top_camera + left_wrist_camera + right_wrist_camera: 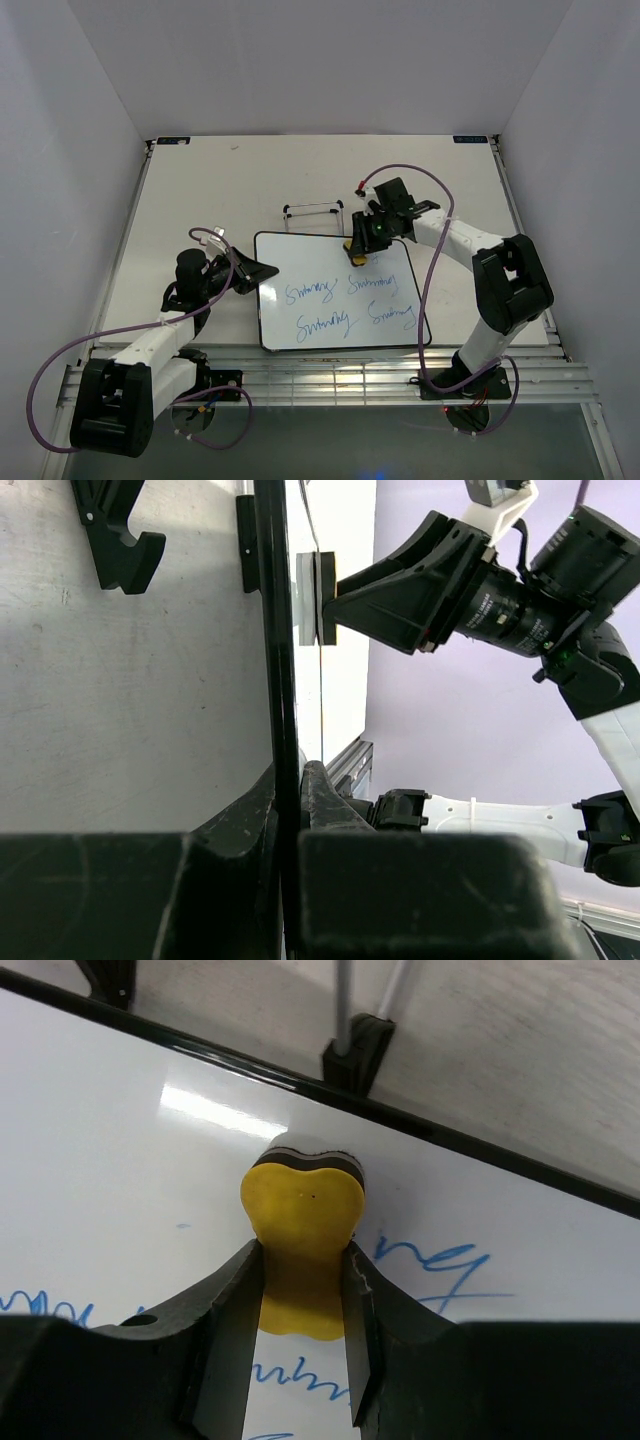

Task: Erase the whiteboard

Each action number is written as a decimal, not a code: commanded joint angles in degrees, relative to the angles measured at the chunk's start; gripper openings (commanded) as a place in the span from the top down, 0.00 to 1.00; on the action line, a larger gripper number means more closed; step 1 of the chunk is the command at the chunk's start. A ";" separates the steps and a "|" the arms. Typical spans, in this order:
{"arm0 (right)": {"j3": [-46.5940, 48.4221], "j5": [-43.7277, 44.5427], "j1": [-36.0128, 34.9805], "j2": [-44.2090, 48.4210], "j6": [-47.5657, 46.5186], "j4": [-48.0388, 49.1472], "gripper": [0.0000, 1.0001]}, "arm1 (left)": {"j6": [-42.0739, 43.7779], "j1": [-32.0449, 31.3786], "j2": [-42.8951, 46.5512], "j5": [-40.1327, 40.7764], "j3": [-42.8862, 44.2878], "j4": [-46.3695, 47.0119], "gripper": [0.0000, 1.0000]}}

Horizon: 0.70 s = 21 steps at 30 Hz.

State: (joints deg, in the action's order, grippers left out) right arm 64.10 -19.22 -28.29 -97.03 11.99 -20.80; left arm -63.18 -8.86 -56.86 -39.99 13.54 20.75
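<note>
The whiteboard [340, 290] lies flat mid-table, white with a thin black frame and several blue cursive words. My left gripper [262, 272] is shut on its left edge; in the left wrist view the black frame [282, 680] runs between the fingers [318, 800]. My right gripper [357, 247] is shut on a yellow eraser [302, 1222] and holds it down on the board [120, 1190] near the far edge, above the writing. The eraser also shows in the top view [352, 250] and in the left wrist view [318, 598].
A small wire stand [313, 212] with black feet sits just beyond the board's far edge; its foot shows in the right wrist view [355, 1050]. Metal rails [330, 375] run along the near table edge. Cables loop off both arms.
</note>
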 commanded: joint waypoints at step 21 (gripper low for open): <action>-8.97 0.33 3.14 0.18 -1.26 -1.44 0.67 | 4.29 -0.37 2.28 1.93 -0.62 5.17 1.00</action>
State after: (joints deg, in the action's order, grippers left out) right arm 61.12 -24.12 -29.41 -95.50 13.23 -16.93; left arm -63.70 -8.86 -56.75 -39.59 12.56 21.06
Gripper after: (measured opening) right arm 0.395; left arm 0.156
